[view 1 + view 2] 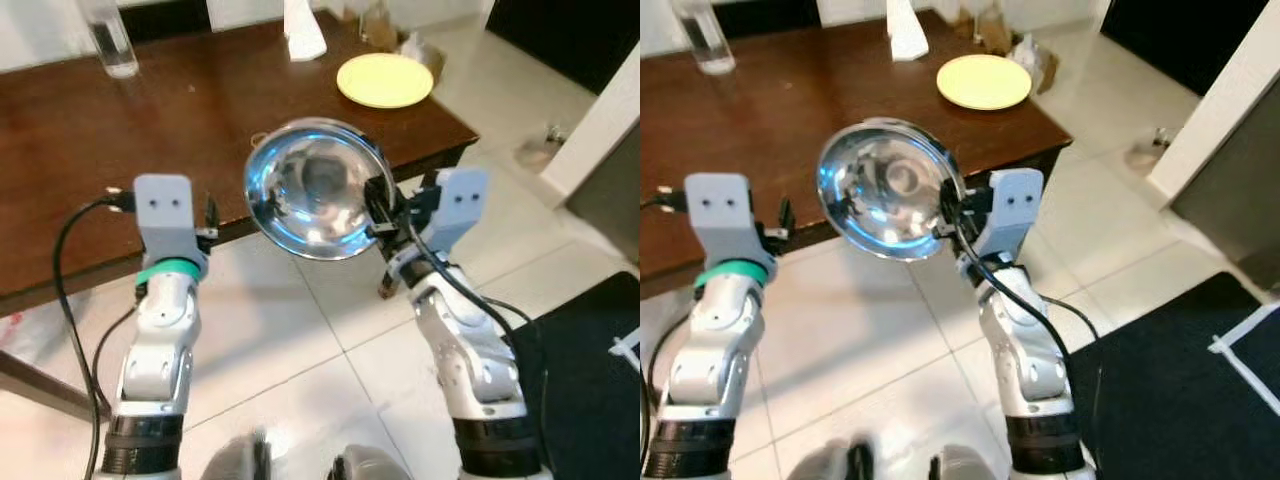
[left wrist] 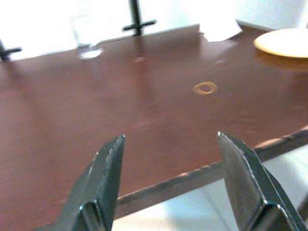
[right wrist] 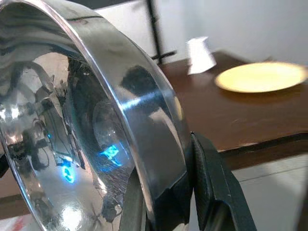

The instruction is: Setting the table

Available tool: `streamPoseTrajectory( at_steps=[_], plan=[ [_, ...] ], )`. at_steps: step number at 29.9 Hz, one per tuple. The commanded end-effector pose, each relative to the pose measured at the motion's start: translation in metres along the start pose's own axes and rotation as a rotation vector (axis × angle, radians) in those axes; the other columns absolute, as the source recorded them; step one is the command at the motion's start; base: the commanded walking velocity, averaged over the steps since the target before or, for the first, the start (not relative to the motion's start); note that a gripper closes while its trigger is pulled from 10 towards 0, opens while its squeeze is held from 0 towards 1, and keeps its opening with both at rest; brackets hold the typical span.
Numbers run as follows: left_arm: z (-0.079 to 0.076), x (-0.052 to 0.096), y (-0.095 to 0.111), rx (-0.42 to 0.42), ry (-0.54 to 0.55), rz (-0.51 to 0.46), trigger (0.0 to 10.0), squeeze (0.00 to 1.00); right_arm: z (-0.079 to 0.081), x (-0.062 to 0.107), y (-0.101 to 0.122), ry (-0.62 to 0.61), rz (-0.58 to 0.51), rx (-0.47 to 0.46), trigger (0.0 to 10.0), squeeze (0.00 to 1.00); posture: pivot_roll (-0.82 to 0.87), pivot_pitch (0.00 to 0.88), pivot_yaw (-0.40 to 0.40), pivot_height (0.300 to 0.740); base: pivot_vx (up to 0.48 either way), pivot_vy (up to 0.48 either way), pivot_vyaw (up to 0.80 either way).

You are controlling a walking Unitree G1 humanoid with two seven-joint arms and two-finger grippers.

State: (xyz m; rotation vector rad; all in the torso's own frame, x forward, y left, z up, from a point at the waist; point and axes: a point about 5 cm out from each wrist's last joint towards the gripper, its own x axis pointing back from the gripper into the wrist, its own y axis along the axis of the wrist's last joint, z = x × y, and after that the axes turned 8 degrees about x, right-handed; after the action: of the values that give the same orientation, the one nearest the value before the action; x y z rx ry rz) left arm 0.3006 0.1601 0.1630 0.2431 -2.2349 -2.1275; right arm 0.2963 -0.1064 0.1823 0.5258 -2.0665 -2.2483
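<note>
Brown table (image 1: 150,150) is faced while a slick, rigid steel bowl (image 1: 315,190) is pinched by its rim in the right gripper (image 1: 385,215), left gripper (image 2: 168,178) held open, empty.

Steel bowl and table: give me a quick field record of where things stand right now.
held item: steel bowl, tilted on edge, rim pinched by right claw
bowl position: in the air at the table's near edge
left claw: open, holding nothing, facing the table edge
table: dark wood
on table: yellow plate at far right corner, clear glass, white folded item
</note>
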Motion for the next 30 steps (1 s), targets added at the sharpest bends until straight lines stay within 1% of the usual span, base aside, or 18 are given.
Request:
streamPoseTrajectory(
  at_steps=[1,4,10,30],
  plan=[
    [0.0014,-0.0006,-0.0029,-0.011,0.006,0.017,10.0,0.0,0.0001,0.0,0.0028,-0.003,-0.015,-0.009,10.0,0.0,-0.19,0.0,0.03,0.74,0.0,0.0,0.0],
    [0.0012,-0.0008,-0.0031,-0.015,0.006,0.018,10.0,0.0,-0.0005,-0.0001,0.0026,-0.002,-0.013,-0.006,10.0,0.0,-0.19,0.0,0.031,0.74,0.0,0.0,0.0],
    [0.0017,-0.0015,-0.0036,-0.022,0.012,0.022,10.0,0.0,-0.0025,-0.0008,0.003,-0.008,-0.009,0.01,10.0,0.0,-0.19,0.0,0.032,0.74,0.0,0.0,0.8],
    [0.0021,-0.0016,-0.0045,-0.025,0.017,0.027,10.0,0.0,-0.0022,-0.0007,0.0034,-0.007,-0.012,0.005,10.0,0.0,-0.19,0.0,0.033,0.74,0.0,0.0,0.8]
  ],
)
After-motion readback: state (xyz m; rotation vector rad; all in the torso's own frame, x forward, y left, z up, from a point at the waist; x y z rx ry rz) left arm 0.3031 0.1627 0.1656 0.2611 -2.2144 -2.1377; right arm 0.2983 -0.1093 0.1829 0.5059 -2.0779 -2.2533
